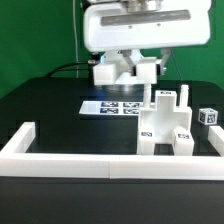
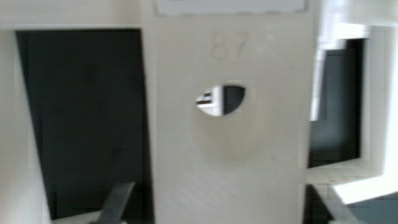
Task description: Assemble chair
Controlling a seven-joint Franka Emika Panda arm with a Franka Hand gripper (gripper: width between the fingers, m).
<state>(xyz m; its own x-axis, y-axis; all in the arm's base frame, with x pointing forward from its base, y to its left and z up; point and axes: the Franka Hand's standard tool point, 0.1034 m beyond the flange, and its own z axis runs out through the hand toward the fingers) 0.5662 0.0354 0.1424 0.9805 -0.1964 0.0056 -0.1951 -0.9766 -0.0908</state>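
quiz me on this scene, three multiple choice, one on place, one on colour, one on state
1. Where is the marker board?
A on the table, at the exterior view's left of the chair
B on top of the chair
C under the chair

2. What colour is the table?
A white
B black
C green

3. The gripper is:
A open and empty
B shut on a white part
C out of view

Key:
1 A, it lies flat beside the chair.
2 B, the bare top is black.
3 B, the wrist view shows the part between the jaws.
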